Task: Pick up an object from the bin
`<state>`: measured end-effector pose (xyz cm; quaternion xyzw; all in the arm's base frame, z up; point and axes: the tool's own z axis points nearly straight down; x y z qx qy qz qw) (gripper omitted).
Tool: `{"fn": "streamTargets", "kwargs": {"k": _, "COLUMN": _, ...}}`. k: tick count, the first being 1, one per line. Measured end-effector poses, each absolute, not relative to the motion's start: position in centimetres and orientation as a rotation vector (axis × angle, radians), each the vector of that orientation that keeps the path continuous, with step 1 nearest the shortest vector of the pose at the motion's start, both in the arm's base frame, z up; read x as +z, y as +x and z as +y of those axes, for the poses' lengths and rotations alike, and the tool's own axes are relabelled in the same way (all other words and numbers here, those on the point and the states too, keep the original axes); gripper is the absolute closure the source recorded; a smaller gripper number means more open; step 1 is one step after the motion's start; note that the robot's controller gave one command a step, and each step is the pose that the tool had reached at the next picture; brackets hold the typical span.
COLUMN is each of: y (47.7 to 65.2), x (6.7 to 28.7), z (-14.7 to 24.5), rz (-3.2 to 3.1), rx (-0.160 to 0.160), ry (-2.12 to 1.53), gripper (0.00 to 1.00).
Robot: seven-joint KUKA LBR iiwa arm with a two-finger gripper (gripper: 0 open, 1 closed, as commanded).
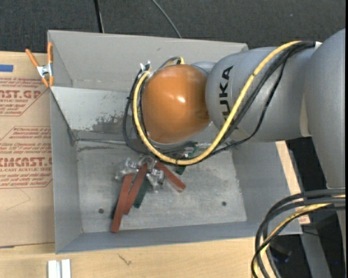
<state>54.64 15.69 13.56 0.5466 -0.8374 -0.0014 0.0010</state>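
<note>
My gripper (144,170) reaches down under the orange dome to the middle of the bin floor. Its metal fingertips stand among a small cluster of tools. A long reddish-brown flat tool (125,200) runs from the fingertips toward the bin's front left. A dark green handle (140,197) lies beside it on the right. A shorter red-brown piece (174,181) sticks out to the right of the fingertips. The dome hides most of the gripper, and whether anything sits between the fingers is not visible.
The arm with its orange dome and yellow-black cables covers the back and right of the bin. Bare grey floor shows at the front right and along the left wall.
</note>
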Motion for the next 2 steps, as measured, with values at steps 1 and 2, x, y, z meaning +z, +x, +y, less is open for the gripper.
{"fn": "streamTargets", "kwargs": {"k": 1, "y": 54.63, "x": 15.13, "z": 15.7, "rz": -2.63, "rx": -0.004, "ry": 1.716, "gripper": 1.0}}
{"fn": "streamTargets", "kwargs": {"k": 2, "y": 54.75, "x": 16.06, "z": 15.76, "rz": -2.635, "rx": -0.001, "ry": 1.719, "gripper": 1.0}}
